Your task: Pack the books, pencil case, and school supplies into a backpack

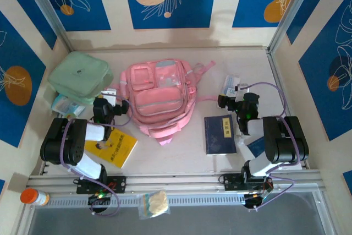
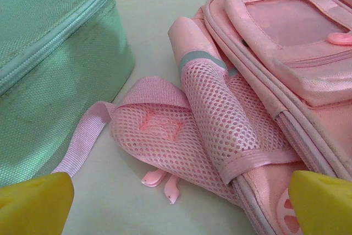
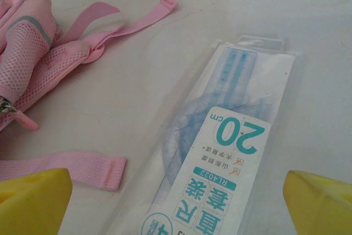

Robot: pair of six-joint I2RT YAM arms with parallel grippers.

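Our left hand (image 2: 176, 210), fingers apart and empty, faces the backpack (image 1: 159, 97) lying flat on the tabletop (image 1: 181, 160), probably to open it; our right hand (image 3: 176, 199), equally spread, aims at the ruler pack (image 3: 220, 152) beside its strap (image 3: 82, 166), likely the 1st pick.

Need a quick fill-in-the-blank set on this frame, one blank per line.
1. The backpack mid-table is ___ in colour.
2. The yellow book lies by the ___ arm.
3. The ruler pack before the right gripper shows the printed number ___.
4. The left gripper stands ___.
Missing: pink; left; 20; open.
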